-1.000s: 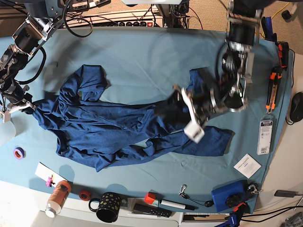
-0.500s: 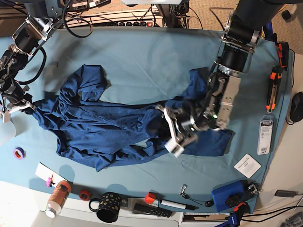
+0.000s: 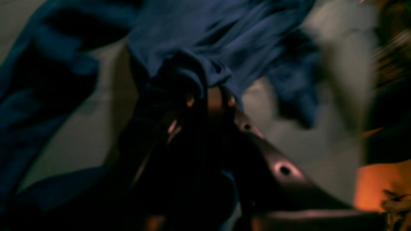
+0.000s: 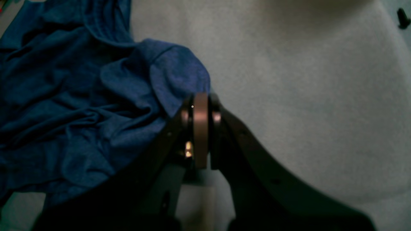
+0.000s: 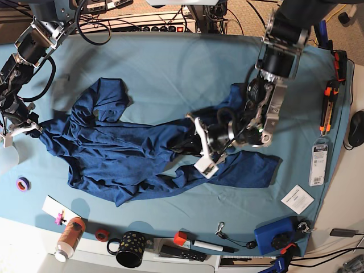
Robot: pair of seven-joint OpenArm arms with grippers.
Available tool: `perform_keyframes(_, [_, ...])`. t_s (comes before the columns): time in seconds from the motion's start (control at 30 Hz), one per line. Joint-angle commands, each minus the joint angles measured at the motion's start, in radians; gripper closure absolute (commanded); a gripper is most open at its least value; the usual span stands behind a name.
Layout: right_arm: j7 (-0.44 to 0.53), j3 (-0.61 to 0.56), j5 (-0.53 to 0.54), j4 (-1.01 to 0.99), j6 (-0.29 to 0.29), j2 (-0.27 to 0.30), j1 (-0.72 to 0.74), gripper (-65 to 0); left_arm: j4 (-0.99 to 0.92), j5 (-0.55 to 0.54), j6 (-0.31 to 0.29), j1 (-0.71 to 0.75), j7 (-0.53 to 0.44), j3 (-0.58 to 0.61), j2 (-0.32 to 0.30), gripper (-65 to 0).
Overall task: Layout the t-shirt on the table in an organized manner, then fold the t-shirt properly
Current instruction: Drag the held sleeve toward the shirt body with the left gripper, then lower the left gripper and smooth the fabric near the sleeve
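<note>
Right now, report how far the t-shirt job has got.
Done: nothing finished; the t-shirt lies crumpled and twisted on the table. In hand: the right gripper is shut on the shirt's edge, and the left gripper is closed into bunched fabric near the middle. Left: spreading the shirt flat, then every fold.

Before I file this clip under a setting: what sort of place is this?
Probably a robotics lab bench. The table wears a teal cloth, a power strip and cables run along its far edge, and a mug and marker clutter the near rim.
</note>
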Motion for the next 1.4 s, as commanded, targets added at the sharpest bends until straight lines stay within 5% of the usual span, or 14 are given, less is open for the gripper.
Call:
perform_keyframes(0.0, [0.021, 0.003, 0.016, 0.018, 0.005, 0.027, 0.02, 0.0, 0.046, -0.058, -0.006, 0.004, -0.014, -0.028, 0.0, 0.0])
perform_keyframes(0.23, [0.022, 0.003, 0.017, 0.018, 0.005, 0.027, 0.02, 0.0, 0.201, -0.186, -0.006, 0.177, 0.087, -0.138, -0.017, 0.0])
perform_keyframes(0.43, [0.022, 0.003, 0.017, 0.018, 0.005, 0.027, 0.02, 0.0, 0.208, -0.256, -0.006, 0.279, 0.158, -0.137, -0.085, 0.0])
perform_keyframes(0.7, [0.022, 0.003, 0.016, 0.018, 0.005, 0.027, 0.02, 0.0, 0.208, -0.33, -0.006, 0.36, 0.283, -0.135, -0.1, -1.0])
perform_keyframes(0.8, [0.022, 0.003, 0.015, 0.018, 0.005, 0.028, 0.02, 0.0, 0.208, -0.334, -0.006, 0.366, 0.377, -0.135, -0.1, -32.3])
perform_keyframes(0.87, [0.022, 0.003, 0.012, 0.018, 0.005, 0.028, 0.02, 0.0, 0.208, -0.371, -0.006, 0.37, 0.433, -0.135, -0.101, -38.7])
perform_keyframes(1.1, [0.017, 0.003, 0.012, 0.018, 0.005, 0.027, 0.02, 0.0, 0.224, -0.508, -0.006, 0.394, 0.336, -0.232, -0.071, -29.8])
perform_keyframes(1.37, [0.018, 0.003, 0.013, 0.018, 0.005, 0.027, 0.02, 0.0, 0.226, -0.302, -0.006, 0.285, 0.246, -0.279, -0.056, -29.1])
